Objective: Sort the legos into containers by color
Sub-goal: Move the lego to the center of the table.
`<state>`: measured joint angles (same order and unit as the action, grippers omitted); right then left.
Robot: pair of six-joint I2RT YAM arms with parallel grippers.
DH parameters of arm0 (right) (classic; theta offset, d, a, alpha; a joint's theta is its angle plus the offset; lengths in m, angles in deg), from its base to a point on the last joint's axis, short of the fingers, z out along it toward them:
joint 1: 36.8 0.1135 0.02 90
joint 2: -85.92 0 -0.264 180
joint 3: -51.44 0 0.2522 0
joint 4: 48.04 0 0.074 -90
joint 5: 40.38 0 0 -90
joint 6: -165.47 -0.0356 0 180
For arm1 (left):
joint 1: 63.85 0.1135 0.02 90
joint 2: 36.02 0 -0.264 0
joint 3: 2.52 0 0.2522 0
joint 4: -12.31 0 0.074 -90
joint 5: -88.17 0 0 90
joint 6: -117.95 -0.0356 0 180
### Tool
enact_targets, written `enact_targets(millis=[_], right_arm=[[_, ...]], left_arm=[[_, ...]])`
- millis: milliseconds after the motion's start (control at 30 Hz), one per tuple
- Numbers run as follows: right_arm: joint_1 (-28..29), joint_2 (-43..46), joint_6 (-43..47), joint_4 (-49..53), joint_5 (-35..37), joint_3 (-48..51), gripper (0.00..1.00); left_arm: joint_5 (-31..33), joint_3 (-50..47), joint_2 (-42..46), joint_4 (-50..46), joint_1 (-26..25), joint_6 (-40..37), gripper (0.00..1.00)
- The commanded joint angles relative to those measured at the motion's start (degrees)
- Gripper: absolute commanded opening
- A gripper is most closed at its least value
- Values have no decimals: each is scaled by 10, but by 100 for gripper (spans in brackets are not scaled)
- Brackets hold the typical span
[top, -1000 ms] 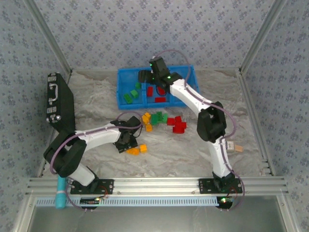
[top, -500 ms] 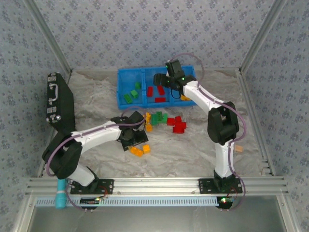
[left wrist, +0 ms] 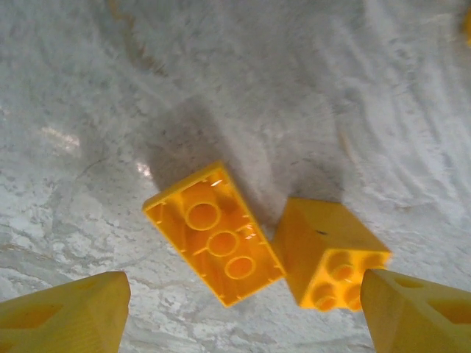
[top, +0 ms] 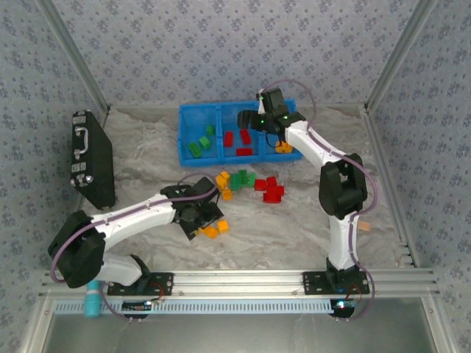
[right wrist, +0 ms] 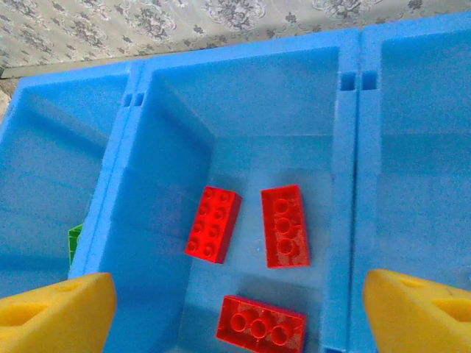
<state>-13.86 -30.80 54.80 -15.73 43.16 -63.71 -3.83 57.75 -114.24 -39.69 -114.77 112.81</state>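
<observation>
A divider hides most of a green lego [right wrist: 73,246] in the bin's [right wrist: 243,88] left compartment. The left pincer's [left wrist: 243,294] right finger [left wrist: 416,312] covers a corner of an orange lego [left wrist: 324,254]; both fingers run off the bottom edge.

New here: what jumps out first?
The bright blue bin at the back stands out, with three red bricks in its middle compartment and the right pincer open above them. Nearer, the left pincer hangs open over two yellow bricks, close to a loose pile of red, green and orange ones.
</observation>
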Motion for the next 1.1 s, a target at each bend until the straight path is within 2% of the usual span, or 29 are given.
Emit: enact_targets(millis=[0, 300, 467, 867, 1067], right_arm=[[-13, 19, 23, 8, -39, -6, 89], [-66, 33, 18, -10, -107, 36, 88], [-83, 33, 24, -11, -117, 35, 88], [-83, 8, 38, -1, -115, 17, 88], [-79, 4, 48, 10, -108, 8, 88]], left_arm=[[33, -11, -22, 16, -31, 106, 81], [89, -55, -37, 58, -59, 194, 75], [92, -61, -33, 46, -52, 205, 74], [149, -48, 34, 10, -51, 207, 77], [145, -70, 15, 48, -51, 217, 77]])
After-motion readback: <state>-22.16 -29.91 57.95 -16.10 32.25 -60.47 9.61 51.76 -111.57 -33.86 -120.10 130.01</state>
